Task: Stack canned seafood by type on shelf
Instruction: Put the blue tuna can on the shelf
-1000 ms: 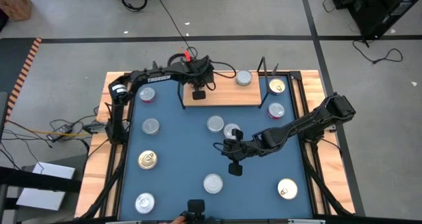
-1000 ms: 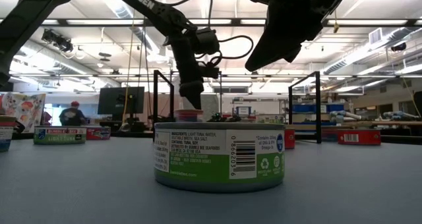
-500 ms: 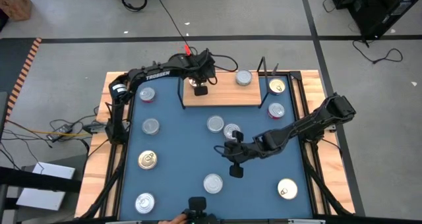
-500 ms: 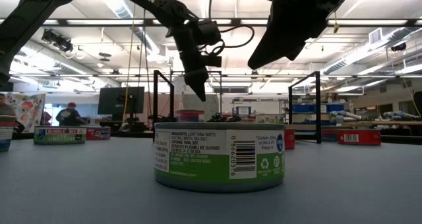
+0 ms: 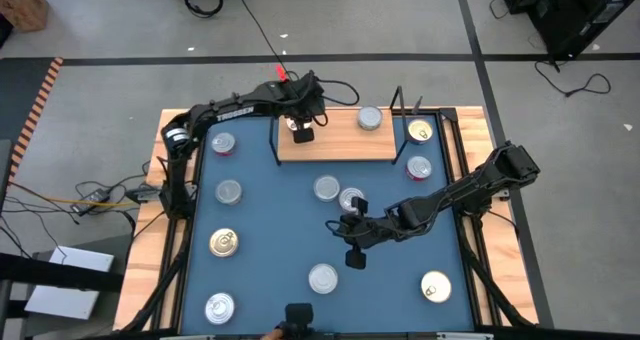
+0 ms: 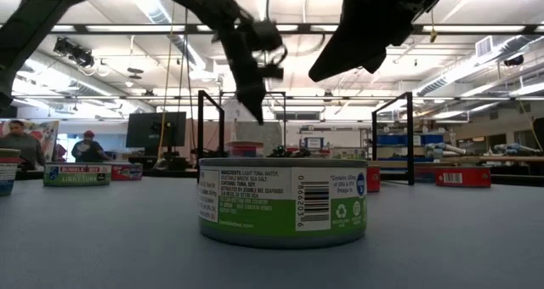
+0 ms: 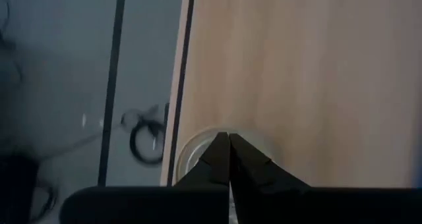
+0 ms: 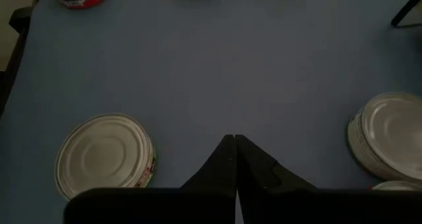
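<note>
High view: left tool [image 5: 298, 133], closed, hovers at shelf's [image 5: 340, 146] left edge.

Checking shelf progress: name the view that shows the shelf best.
The high view: the whole shelf shows, with two tins on it. The left wrist view shows only part of its board, close up. The low view shows its black uprights edge-on. The right wrist view barely shows it.

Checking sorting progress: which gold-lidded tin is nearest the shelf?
The gold-lidded tin just off the shelf's right end; of the other two, one sits near the front edge, one mid-left.
</note>
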